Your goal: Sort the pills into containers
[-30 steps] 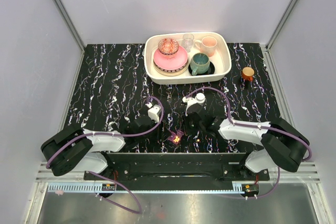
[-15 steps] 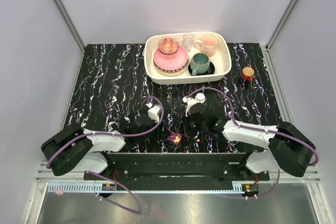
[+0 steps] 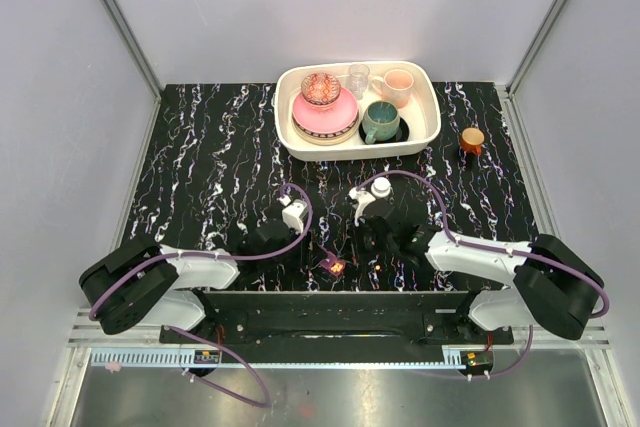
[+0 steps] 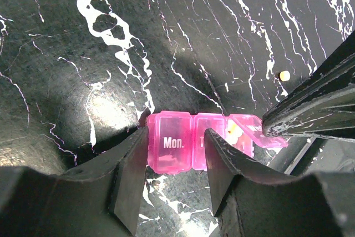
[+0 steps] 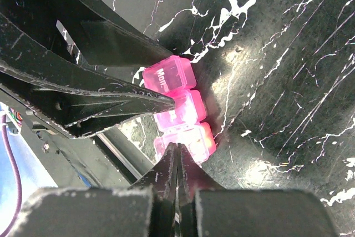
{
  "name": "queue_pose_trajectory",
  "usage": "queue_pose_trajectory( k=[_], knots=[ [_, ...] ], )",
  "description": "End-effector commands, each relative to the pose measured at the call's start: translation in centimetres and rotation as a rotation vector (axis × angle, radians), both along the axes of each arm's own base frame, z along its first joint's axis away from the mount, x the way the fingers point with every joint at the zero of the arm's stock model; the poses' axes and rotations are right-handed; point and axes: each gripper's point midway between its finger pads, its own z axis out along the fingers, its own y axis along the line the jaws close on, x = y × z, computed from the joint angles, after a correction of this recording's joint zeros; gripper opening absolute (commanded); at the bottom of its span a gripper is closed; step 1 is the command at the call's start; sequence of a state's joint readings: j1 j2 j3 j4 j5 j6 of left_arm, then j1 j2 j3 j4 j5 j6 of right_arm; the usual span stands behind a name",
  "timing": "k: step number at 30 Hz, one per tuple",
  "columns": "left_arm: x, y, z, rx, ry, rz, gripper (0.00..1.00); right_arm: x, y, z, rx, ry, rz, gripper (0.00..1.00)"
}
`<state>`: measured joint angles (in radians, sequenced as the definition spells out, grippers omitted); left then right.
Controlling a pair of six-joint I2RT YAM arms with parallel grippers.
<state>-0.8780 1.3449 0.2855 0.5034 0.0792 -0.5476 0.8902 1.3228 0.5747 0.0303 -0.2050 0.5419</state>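
The main risk is the pill box (image 4: pixel 180 156) shifting or tipping. The right fingers (image 5: pixel 176 151) are pressed fully together. Their joined tip sits at the rim of the open compartment (image 4: pixel 247 137), the end farthest from the left arm's hold. A downward or sideways push there could lever the box up and spill what it holds. I cannot tell whether anything tiny is pinched in that tip.

The left fingers (image 4: pixel 140 151) are closed in around the "Mon." compartment (image 4: pixel 171 142). One finger is against the box's end and the other lies over the second compartment. This looks like a steadying grip on the box, but it covers only one end, so the far end can still pivot.

The two sets of fingers are crowded close together, almost touching over the box. A small misjudged move could knock one against the other, or catch the raised lid flap.

One loose pill (image 4: pixel 284 75) lies on the bench (image 4: pixel 83 54), beyond the right fingers and apart from the box. It is small and rounded, so a brush from a finger would likely send it rolling.

As for contents, the open compartment beside the right fingertip holds a few pale yellow pills (image 4: pixel 235 132). The "Mon." compartment between the left fingers is shut, and its contents do not show. The second compartment is also shut, and the left finger partly hides it.
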Motion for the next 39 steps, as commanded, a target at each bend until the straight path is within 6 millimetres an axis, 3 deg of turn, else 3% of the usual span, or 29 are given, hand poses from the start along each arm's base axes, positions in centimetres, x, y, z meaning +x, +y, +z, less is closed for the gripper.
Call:
queue_pose_trajectory(
  k=[1, 15, 39],
  knots=[
    [-1.5, 1.3, -2.6, 0.099, 0.058, -0.033, 0.48, -0.8, 0.8, 0.2, 0.026, 0.020, 0.034, 0.00],
    [-1.6, 1.3, -2.7, 0.101, 0.060, -0.035, 0.48, -2.4, 1.5, -0.8, -0.017, 0.040, 0.080, 0.00],
    [-1.8, 1.2, -2.8, 0.102, 0.067, -0.045, 0.48, -1.3, 0.9, -1.6, -0.119, 0.034, 0.031, 0.00]
  ],
)
